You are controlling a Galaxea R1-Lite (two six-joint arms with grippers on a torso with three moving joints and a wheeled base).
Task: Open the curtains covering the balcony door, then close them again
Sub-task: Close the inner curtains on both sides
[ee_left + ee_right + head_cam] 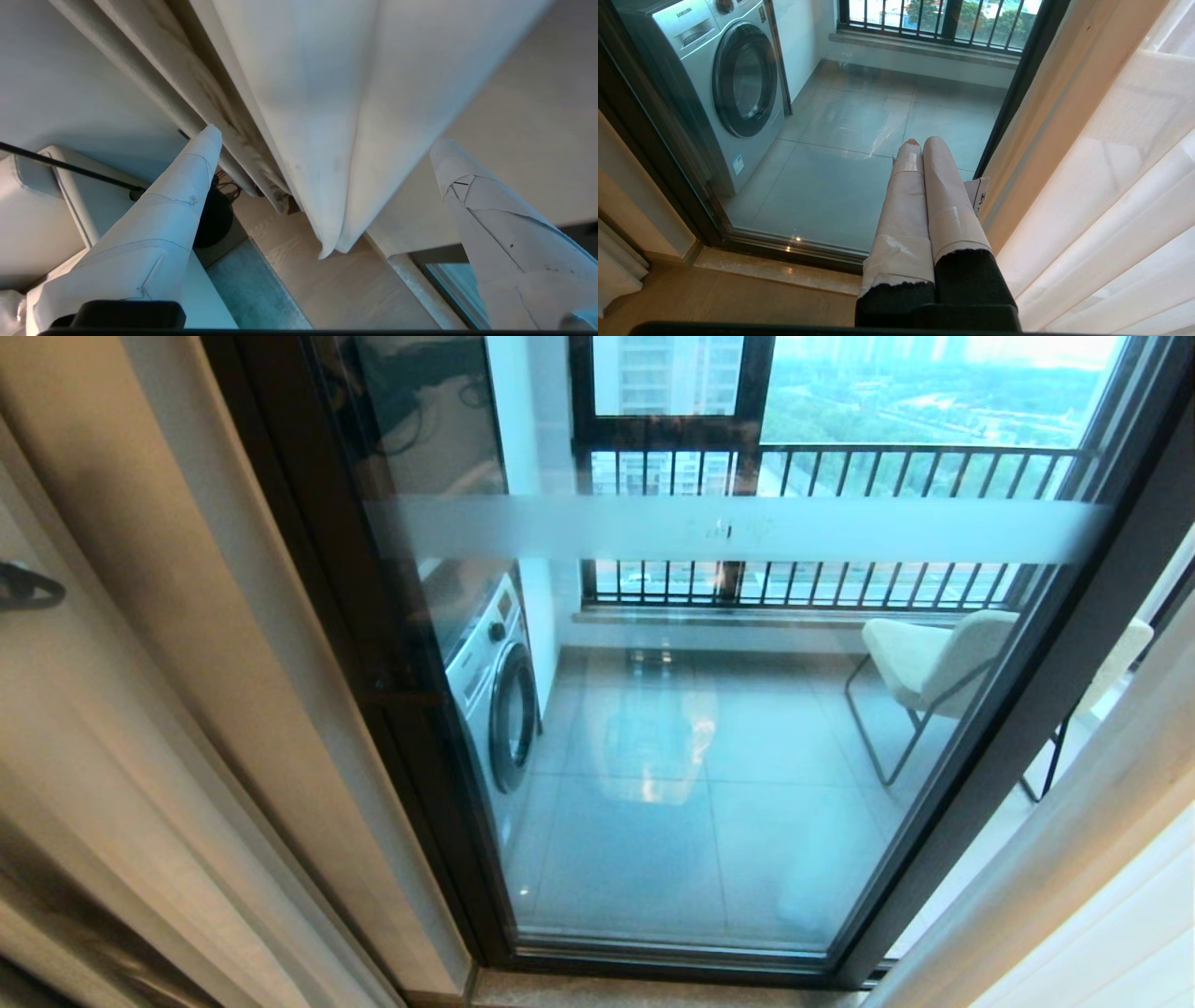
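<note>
At nine o'clock of the dark-framed glass balcony door [709, 728], soft, light beige-tan fabric curtains [327, 116] hang between the spread-wide left gripper [327, 144]; pinch one fold's edge.

- One balcony door [709, 728] glass panel in full view, with one frosted band [728, 530] across it.
- Two gathered sets of curtains [187, 709], at 9 and 4 o'clock of the head view.
- One washing machine [490, 681], at 9 o'clock of the glass.
- One pale chair [934, 667], at 3 o'clock.
- One railing [840, 462], at 12 o'clock.
</note>
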